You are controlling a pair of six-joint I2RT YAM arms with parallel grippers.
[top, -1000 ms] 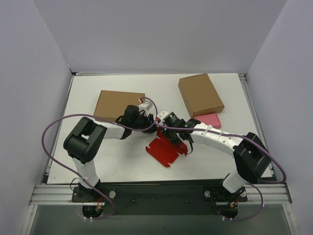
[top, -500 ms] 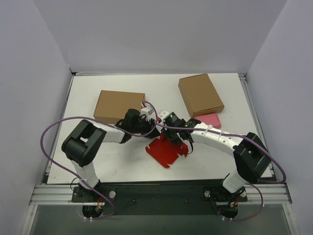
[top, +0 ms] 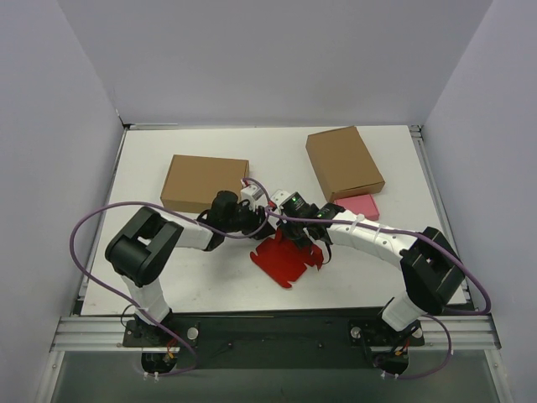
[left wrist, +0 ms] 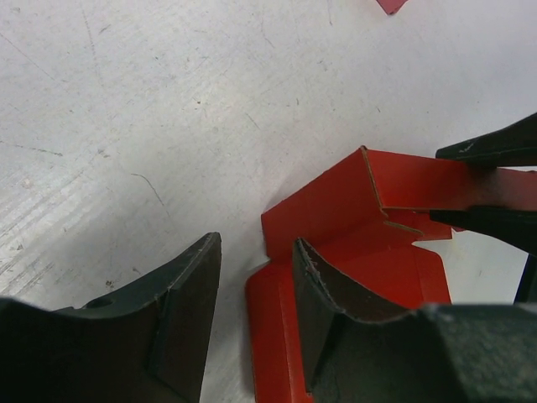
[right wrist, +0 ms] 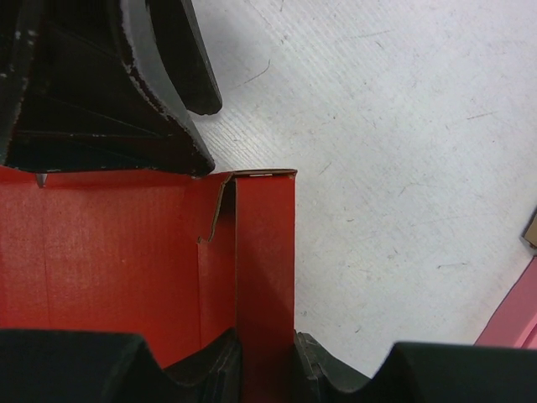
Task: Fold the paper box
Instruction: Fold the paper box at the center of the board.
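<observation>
From above, you see the paper box [top: 284,260] lying in the middle of the bench [top: 210,277], under both arms. On your left wrist view, the left pincer [left wrist: 256,277] stands spread, straddling the box's edge. On the right wrist view, the right pincer [right wrist: 264,348] pinches an upright flap of the box.

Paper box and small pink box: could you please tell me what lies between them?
The right arm lies across that stretch, as the top view shows; the right gripper pinches a raised flap of the paper box.
</observation>
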